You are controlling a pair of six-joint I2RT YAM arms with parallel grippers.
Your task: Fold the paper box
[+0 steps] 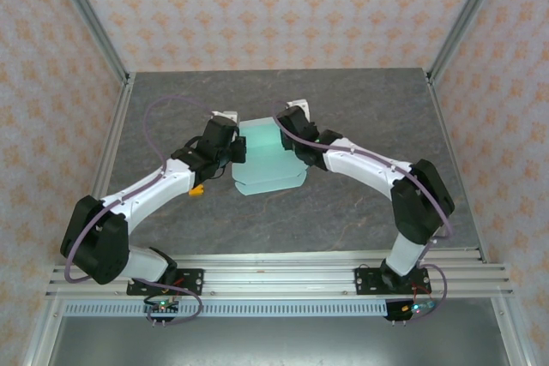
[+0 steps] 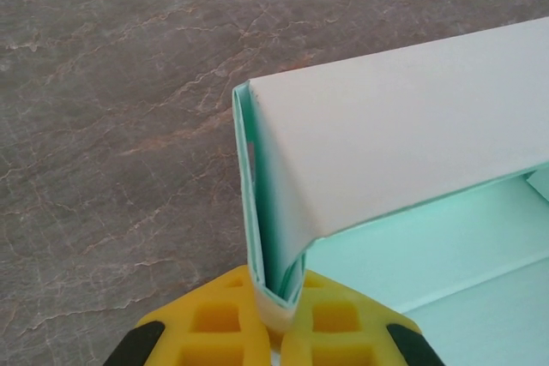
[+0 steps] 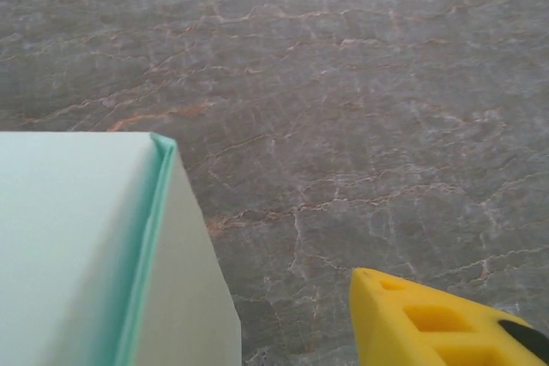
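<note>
Mint-blue card box [image 1: 268, 165], frame centre: L gripper [image 2: 276, 315] pinches its folded edge; R gripper [image 1: 288, 141] parted, yellow finger [image 3: 429, 319] off card.

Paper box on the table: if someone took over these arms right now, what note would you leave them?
Grippers: left gripper, jaws shut on a raised wall of the paper box; right gripper, jaws open, its yellow finger clear of the card.
Box: on the table, between both arms.
Done: back and both sides folded up.
Left: the near flap lies flat; box not closed.
</note>
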